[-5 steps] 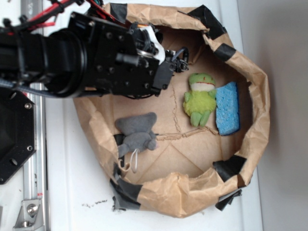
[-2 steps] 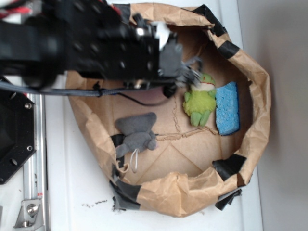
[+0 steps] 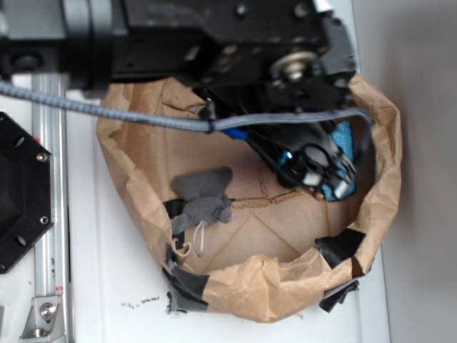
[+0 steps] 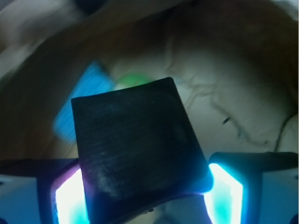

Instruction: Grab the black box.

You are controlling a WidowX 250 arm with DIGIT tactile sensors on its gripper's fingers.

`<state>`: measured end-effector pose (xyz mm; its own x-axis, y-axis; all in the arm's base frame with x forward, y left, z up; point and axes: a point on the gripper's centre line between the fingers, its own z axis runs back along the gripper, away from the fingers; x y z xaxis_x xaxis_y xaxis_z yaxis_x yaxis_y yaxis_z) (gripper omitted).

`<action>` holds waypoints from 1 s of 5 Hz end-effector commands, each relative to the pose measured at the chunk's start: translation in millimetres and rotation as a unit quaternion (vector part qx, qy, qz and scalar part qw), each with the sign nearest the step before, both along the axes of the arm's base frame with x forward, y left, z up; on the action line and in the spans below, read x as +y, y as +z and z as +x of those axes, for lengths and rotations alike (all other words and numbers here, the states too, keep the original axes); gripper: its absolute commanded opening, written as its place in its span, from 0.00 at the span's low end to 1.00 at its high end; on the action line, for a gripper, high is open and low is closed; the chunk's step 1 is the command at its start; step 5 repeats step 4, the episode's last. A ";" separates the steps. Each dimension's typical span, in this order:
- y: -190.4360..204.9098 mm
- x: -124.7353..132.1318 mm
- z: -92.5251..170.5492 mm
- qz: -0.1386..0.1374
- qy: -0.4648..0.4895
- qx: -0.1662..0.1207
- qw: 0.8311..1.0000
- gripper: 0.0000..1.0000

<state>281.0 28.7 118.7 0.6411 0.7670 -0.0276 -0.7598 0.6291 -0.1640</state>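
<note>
The black box (image 4: 135,149) fills the middle of the wrist view, a dark glossy slab tilted between my two glowing pads (image 4: 226,196). Both of its sides touch the pads, so my gripper (image 4: 145,196) is shut on it. In the exterior view my gripper (image 3: 318,168) hangs over the right part of the paper nest, and the arm hides the box there. Blurred below the box lie a blue sponge (image 4: 81,107) and a green toy (image 4: 133,80).
A grey plush toy (image 3: 203,200) lies at the left of the crumpled brown paper nest (image 3: 271,286), whose rim is patched with black tape. The blue sponge (image 3: 345,136) peeks out beside the gripper. A black hexagonal plate (image 3: 21,193) and a metal rail (image 3: 50,286) stand at the left.
The arm has swung from the nest's upper left to its right side, and now covers the green toy and most of the blue sponge. The grey plush has not moved.
</note>
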 end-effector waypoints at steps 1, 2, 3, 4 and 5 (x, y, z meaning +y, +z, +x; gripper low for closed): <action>30.8 24.3 -24.3 0.063 -0.093 0.029 0.993 0.00; 40.1 30.6 -34.4 0.085 -0.069 0.023 0.994 0.00; 37.9 23.2 -40.9 0.074 -0.097 0.014 0.992 0.00; 35.9 20.3 -39.5 0.073 -0.096 0.015 0.993 0.00; 35.9 20.3 -39.5 0.073 -0.096 0.015 0.993 0.00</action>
